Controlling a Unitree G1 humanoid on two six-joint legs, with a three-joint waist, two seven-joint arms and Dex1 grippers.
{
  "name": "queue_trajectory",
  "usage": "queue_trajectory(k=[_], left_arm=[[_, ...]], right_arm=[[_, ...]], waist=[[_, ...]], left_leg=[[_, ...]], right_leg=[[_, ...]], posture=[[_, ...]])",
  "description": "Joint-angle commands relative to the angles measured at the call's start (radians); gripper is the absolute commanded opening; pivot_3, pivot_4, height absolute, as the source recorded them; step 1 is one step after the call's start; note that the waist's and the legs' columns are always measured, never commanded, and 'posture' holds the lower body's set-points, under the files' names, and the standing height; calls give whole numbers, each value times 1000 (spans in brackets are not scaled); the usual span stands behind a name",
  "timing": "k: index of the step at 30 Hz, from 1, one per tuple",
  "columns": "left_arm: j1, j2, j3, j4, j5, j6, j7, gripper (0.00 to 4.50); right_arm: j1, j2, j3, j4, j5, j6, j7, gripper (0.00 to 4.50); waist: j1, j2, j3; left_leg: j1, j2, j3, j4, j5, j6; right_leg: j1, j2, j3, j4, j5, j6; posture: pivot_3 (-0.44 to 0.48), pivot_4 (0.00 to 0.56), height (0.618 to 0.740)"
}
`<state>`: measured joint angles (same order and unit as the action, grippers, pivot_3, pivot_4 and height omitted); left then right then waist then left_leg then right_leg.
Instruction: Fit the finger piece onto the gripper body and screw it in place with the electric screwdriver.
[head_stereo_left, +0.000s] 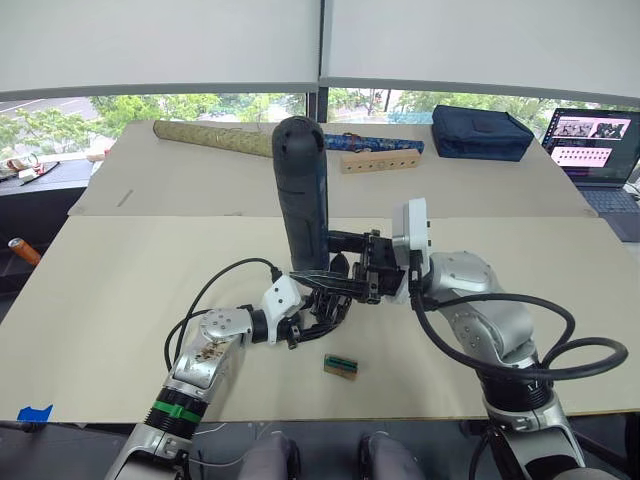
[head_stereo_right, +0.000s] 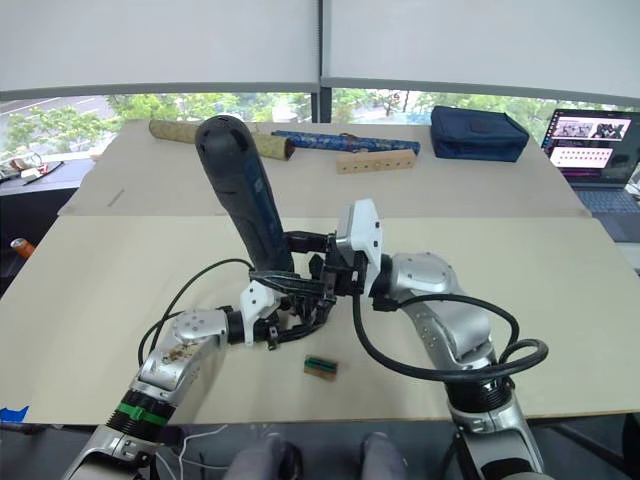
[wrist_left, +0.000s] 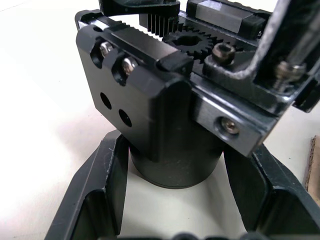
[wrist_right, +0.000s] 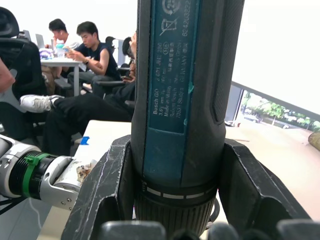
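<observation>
Nearest you, the small green-and-brown block (head_stereo_left: 341, 365) lies on the beige table (head_stereo_left: 120, 290), just in front of the black mechanical gripper body (wrist_left: 165, 115). Your right gripper (wrist_right: 177, 200) clamps the thick dark blue-black electric screwdriver (head_stereo_left: 302, 190) upright, directly above that body. Your left gripper (wrist_left: 175, 200) has its fingers (wrist_left: 102, 192) closed on the body's round base. You cannot make out the finger piece.
</observation>
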<state>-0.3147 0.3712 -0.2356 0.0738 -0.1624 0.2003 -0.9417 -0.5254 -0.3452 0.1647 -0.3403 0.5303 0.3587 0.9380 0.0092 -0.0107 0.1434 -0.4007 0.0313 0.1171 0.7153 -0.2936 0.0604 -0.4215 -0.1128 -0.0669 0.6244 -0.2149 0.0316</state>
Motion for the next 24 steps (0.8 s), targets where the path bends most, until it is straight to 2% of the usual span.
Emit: queue_trajectory(k=[1,10,24], left_arm=[[27,6,-38,13,-5,40,-32,2280],[28,6,-34,9,-7,48,-31,2280],[24,6,-29,10,-10,56,-33,2280]], right_arm=[[25,-4,14,19,-34,-25,-7,1928],[42,-8,49,56,-78,-63,-24,1928],[47,-1,95,100,-88,-4,-79,1928]], waist=[[0,0,0],[-1,0,-4],[-4,0,-14]], left_leg=[[0,0,0,0,0,0],[2,0,0,0,0,0],[4,1,0,-1,0,-1]], right_leg=[[0,0,0,0,0,0],[1,0,1,0,0,0],[1,0,1,-1,0,0]], posture=[[0,150,740],[0,150,740],[0,150,740]])
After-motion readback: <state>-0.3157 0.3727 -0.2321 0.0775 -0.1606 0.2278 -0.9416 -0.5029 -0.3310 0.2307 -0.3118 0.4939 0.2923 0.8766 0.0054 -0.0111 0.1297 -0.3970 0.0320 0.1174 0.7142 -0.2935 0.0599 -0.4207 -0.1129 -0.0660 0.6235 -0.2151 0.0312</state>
